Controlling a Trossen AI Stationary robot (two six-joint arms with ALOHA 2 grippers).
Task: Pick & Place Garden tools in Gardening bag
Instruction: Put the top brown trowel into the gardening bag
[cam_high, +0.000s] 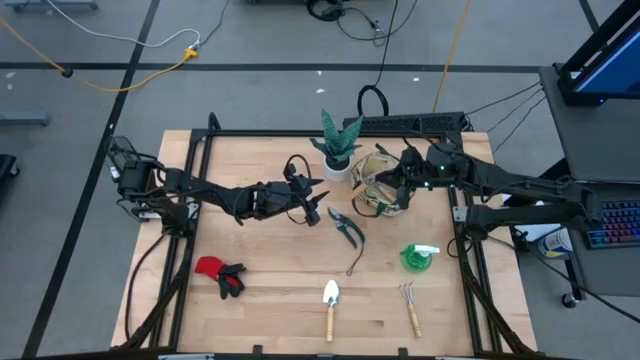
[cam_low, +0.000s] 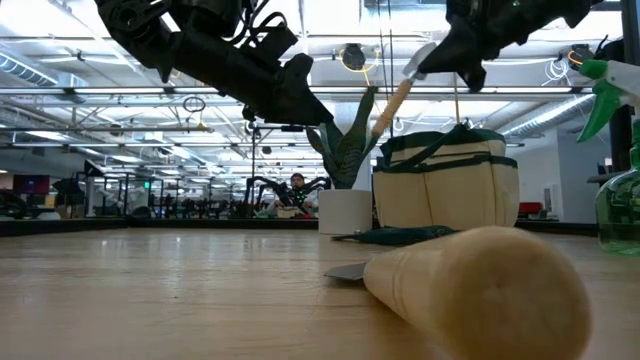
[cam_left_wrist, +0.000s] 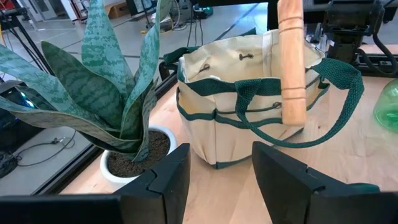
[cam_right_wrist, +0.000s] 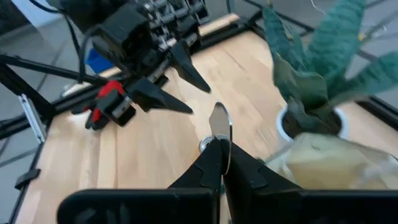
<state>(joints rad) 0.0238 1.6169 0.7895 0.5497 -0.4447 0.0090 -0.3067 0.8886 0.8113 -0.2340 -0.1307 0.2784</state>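
The beige gardening bag (cam_high: 372, 192) with green trim stands at the table's far middle, right of the potted plant (cam_high: 340, 148). My right gripper (cam_high: 392, 185) is over the bag, shut on a wooden-handled trowel (cam_left_wrist: 291, 62). The trowel's handle hangs down by the bag's rim (cam_low: 392, 108). My left gripper (cam_high: 318, 196) is open and empty, raised left of the bag, its fingers (cam_left_wrist: 168, 180) pointing at the bag (cam_left_wrist: 249, 106). On the table lie dark pruning shears (cam_high: 346, 229), a green spray bottle (cam_high: 418, 257), red-and-black gloves (cam_high: 220, 272), another trowel (cam_high: 330, 300) and a fork (cam_high: 410, 306). My right gripper pinches the trowel's metal blade (cam_right_wrist: 219, 121) between its two shut fingers, which come from above and slant down. The trowel hangs below the fingers, lifted clear and tilted. The free end of its wooden handle (cam_left_wrist: 293, 115) is at the height of the bag's rim.
The plant's white pot (cam_left_wrist: 134, 163) stands close to the bag on its left. Black frame rails run along the table's left and right sides (cam_high: 190, 200). The second trowel's handle (cam_low: 480, 290) lies near the table's near edge.
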